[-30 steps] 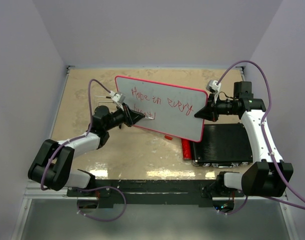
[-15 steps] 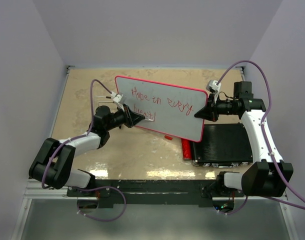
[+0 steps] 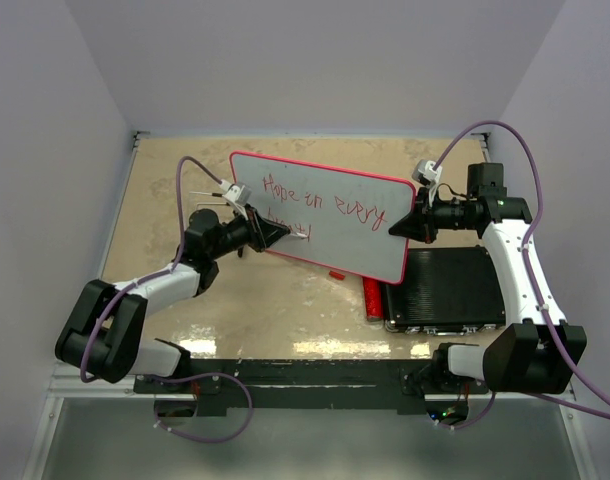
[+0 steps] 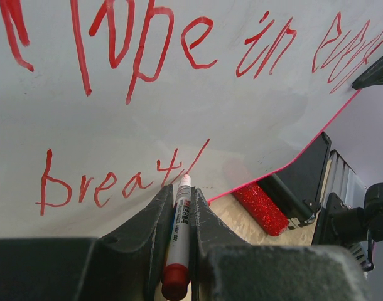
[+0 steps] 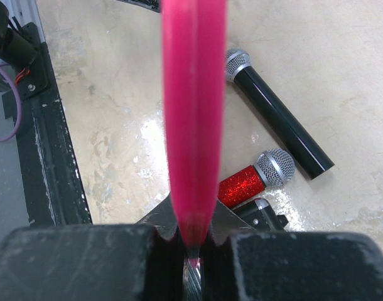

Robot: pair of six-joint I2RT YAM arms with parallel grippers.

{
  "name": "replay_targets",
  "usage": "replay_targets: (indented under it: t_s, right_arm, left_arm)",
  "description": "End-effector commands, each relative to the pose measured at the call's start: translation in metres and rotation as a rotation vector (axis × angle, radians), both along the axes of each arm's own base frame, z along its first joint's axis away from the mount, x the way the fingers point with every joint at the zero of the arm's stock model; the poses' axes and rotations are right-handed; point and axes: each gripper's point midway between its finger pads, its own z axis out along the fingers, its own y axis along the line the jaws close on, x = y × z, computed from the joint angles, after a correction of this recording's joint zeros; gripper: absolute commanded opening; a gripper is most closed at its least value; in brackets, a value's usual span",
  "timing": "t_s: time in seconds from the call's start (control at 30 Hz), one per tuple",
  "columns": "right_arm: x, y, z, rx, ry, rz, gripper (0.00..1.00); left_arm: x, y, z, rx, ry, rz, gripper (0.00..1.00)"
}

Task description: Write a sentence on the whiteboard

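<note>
The whiteboard [image 3: 335, 215] with its red frame is held tilted above the table. My right gripper [image 3: 397, 228] is shut on its right edge, seen edge-on in the right wrist view [image 5: 193, 113]. The sentence [image 3: 320, 200] in red reads "Hope in every" with "breat" and a slanted stroke below [image 4: 122, 182]. My left gripper [image 3: 281, 232] is shut on a red-capped marker [image 4: 179, 232], whose tip touches the board [image 4: 242, 113] at the foot of the last stroke.
A black ribbed case [image 3: 450, 288] lies at the right under the board's corner. A red glitter microphone [image 3: 372, 297] lies beside it, also in the right wrist view [image 5: 254, 177]. A black microphone [image 5: 276, 116] lies on the table below the board.
The left gripper with the marker has hardly moved. The right arm and the board have not moved.
</note>
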Motion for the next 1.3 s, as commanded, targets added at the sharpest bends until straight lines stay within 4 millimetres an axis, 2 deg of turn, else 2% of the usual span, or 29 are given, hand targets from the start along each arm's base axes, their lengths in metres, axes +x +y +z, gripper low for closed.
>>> replay_targets:
  t_s: [0.0,0.37,0.9,1.27]
  right_arm:
    - [-0.007,0.005,0.011,0.011,-0.04,0.026,0.0]
    - [-0.007,0.005,0.01,0.011,-0.037,0.026,0.0]
    - [-0.008,0.005,0.012,0.011,-0.04,0.026,0.0]
    - [-0.008,0.005,0.012,0.009,-0.04,0.023,0.0]
  left_arm:
    - [0.012,-0.002,0.035,-0.036,-0.112,0.021,0.0]
    - [0.012,-0.011,0.043,-0.065,-0.125,-0.008,0.0]
    - [0.006,-0.02,0.008,-0.019,-0.049,-0.037,0.0]
    - [0.005,-0.029,0.009,-0.023,-0.049,-0.059,0.0]
